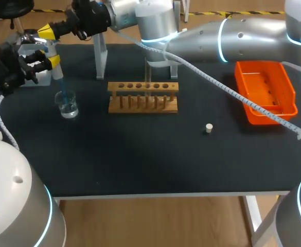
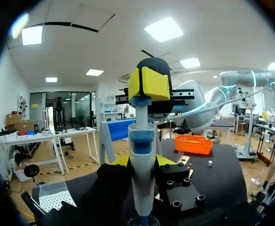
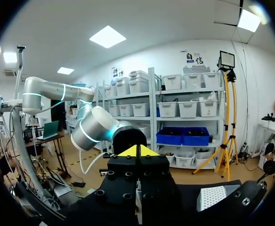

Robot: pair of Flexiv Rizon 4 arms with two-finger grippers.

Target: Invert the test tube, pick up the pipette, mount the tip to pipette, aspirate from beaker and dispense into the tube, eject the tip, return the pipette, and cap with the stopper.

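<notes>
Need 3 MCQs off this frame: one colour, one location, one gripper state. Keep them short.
1. The tray is:
A. blue
B. orange
C. green

2. The stopper lies:
A. on the table, apart from the rack and the tray
B. in the tray
C. in a hole of the rack

3. The left gripper is:
A. open over the rack
B. shut on the stopper
C. shut on the pipette, whose tip is in the beaker

Answers:
1 B, the head view shows it orange.
2 A, it sits alone on the dark top.
3 C, the fingers clamp the pipette body from both sides.
</notes>
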